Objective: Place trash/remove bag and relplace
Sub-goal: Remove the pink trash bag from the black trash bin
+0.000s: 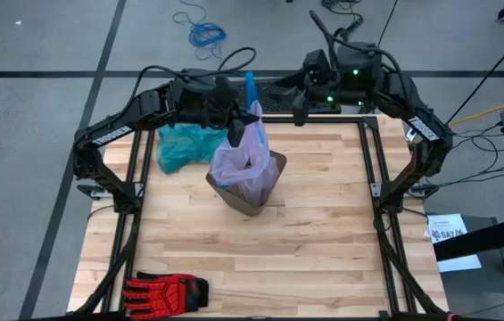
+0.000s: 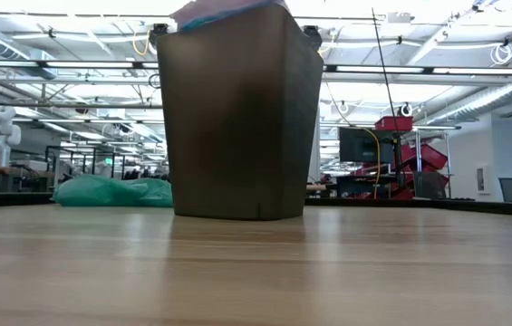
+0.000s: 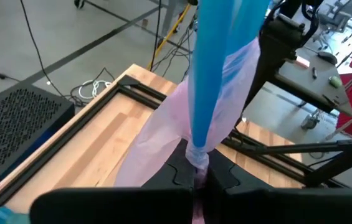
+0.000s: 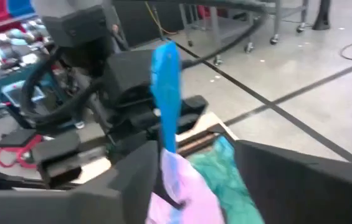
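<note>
The left gripper [image 3: 199,177] is clenched on the gathered neck of the bag [image 1: 247,152], its two dark fingers [image 3: 179,167] pressed together around the bunched pink plastic just below the blue drawstring [image 3: 216,68], which stands up from the pinch as a flat band. The right gripper [image 4: 194,177] has its fingers spread apart and grips nothing; between them its own camera looks at the drawstring and the top of the bag, with the green bag [image 4: 228,171] behind. This gripper sits above the far edge of the bench [image 1: 323,232], just right of the bag's neck (not touching it, as far as the overhead camera shows). The bag hangs from the left gripper down into the brown bin [image 1: 256,198], which stands upright near the middle of the far half of the bench. The crumpled green bag lies beside the bin toward the far left corner. A red and black glove [image 1: 167,290] lies at the near left corner, well apart from everything else
</note>
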### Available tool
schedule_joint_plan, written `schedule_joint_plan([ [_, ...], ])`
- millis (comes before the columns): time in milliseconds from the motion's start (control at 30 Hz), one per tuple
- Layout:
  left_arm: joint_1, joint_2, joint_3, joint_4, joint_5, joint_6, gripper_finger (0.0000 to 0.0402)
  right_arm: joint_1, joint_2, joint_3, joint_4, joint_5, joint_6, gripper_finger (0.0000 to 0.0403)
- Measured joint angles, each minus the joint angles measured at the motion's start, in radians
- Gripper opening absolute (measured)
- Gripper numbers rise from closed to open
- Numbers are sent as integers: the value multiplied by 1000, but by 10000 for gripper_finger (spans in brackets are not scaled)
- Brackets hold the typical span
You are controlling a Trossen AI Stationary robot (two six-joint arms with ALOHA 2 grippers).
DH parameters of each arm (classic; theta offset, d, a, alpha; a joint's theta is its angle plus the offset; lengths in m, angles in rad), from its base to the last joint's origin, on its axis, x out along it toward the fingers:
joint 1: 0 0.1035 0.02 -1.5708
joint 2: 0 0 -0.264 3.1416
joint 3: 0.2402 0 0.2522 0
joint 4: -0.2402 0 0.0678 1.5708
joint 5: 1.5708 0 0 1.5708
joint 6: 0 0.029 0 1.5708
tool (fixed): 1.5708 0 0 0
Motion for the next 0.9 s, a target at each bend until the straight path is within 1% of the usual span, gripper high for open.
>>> schedule_joint_plan([
  [100,0,-1,0,0,15,-1,25,11,18,0,30,-6,4,255],
  [200,-1,-1,0,0,17,-2,42,21,32,0,58,-13,4,283],
  [300,0,-1,0,0,19,-2,58,29,44,0,90,-28,9,287],
  [367,0,-1,0,0,27,-2,66,29,51,0,86,-27,26,275],
  [433,0,-1,0,0,39,-2,71,28,61,0,88,-25,41,249],
  [500,0,-1,0,1,42,-2,72,20,66,0,87,-25,48,209],
  [567,0,-1,0,1,42,-2,72,16,77,0,97,-24,51,158],
  [700,0,-2,0,0,42,-3,72,11,94,-1,113,-24,47,36],
  [733,0,-2,0,0,42,-3,72,11,95,-1,118,-24,33,18],
  [900,-1,-2,0,-5,42,-5,73,11,94,-1,174,-11,23,2],
])
